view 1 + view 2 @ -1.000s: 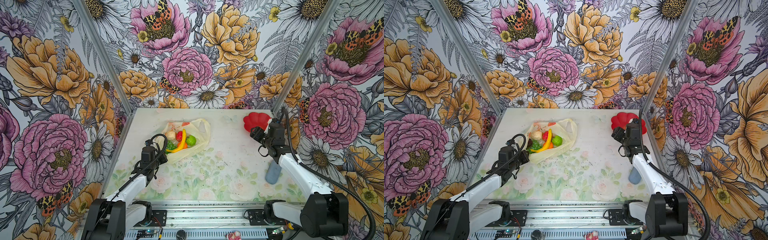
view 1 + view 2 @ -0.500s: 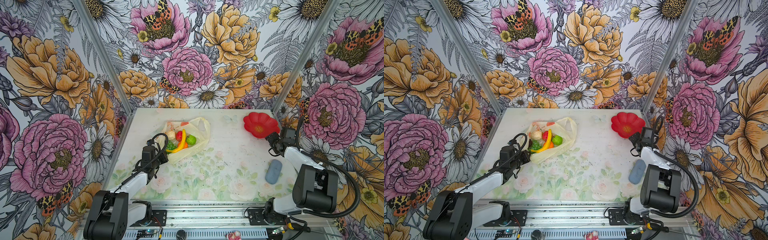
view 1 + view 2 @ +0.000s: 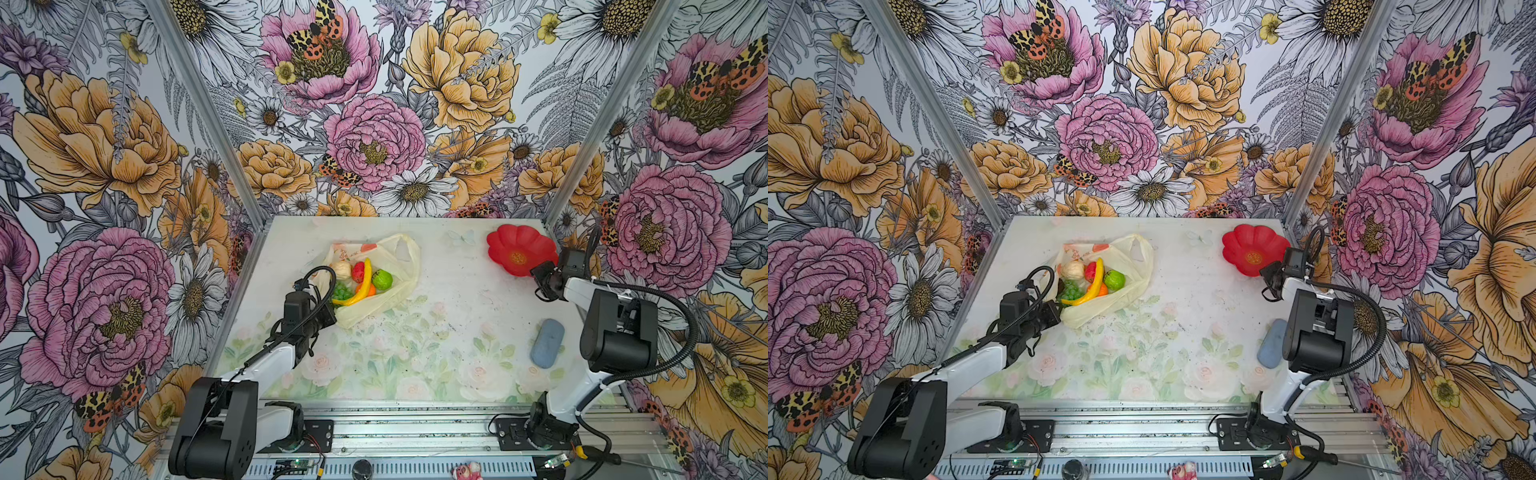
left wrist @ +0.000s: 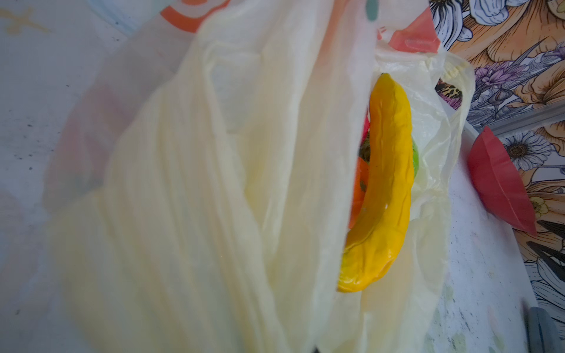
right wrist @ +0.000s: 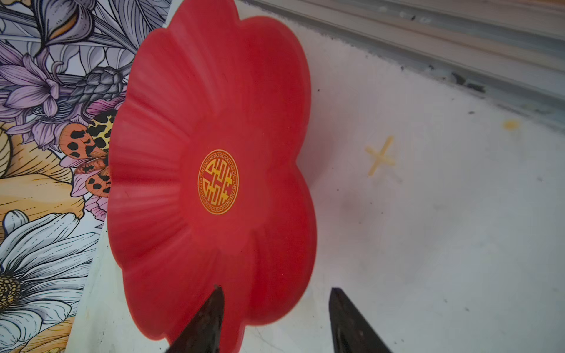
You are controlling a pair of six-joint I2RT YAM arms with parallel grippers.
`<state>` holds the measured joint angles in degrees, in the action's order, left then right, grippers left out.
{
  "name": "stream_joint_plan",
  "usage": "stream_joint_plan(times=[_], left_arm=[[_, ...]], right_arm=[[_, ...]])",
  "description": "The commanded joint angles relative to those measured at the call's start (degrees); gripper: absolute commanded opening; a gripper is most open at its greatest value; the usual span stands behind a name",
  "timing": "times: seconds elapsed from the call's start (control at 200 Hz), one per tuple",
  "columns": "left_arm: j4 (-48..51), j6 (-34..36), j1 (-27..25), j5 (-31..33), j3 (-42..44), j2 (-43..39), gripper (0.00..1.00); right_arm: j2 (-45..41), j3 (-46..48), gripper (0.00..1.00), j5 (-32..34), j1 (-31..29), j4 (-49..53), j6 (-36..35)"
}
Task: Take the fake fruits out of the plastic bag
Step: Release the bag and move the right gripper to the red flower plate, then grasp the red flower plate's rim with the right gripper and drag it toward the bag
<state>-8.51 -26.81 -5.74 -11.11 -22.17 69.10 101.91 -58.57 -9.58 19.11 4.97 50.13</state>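
- The plastic bag lies left of centre in both top views, on the table, with its mouth spread open.
- The fake fruits sit inside it, with the yellow banana on top.
- The left end effector is closed, pinching the bag's lower-left edge.
- The right end effector, at the right of the frame, has its jaws apart, with the rim of the red plate between them.
- A grey-blue pad lies lower right, apart from the plate.
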Motion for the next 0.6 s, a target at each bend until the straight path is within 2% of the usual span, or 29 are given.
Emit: stream_joint_plan(times=[0.0,0.17,0.305,0.425,0.596], left_arm=[[-1.9,0.4,0.5,-1.5,-0.3,0.4,0.08],[-2.0,0.5,0.6,-1.4,-0.2,0.4,0.09],[-2.0,0.4,0.6,-1.3,-0.3,0.4,0.08],[-1.9,0.4,0.6,-1.4,-0.2,0.4,0.09],[-1.9,0.4,0.6,-1.3,-0.2,0.4,0.1]], right_arm=[[2.2,-2.8,0.5,-1.1,0.5,-1.5,0.6],[4.6,-3.7,0.29,-2.3,1.1,-1.5,1.9],[5.2,-4.1,0.24,-2.9,1.2,-1.6,2.3],[6.4,-4.6,0.13,-5.7,1.3,-2.4,2.5],[5.4,-3.8,0.05,-7.2,1.3,-3.4,3.0]])
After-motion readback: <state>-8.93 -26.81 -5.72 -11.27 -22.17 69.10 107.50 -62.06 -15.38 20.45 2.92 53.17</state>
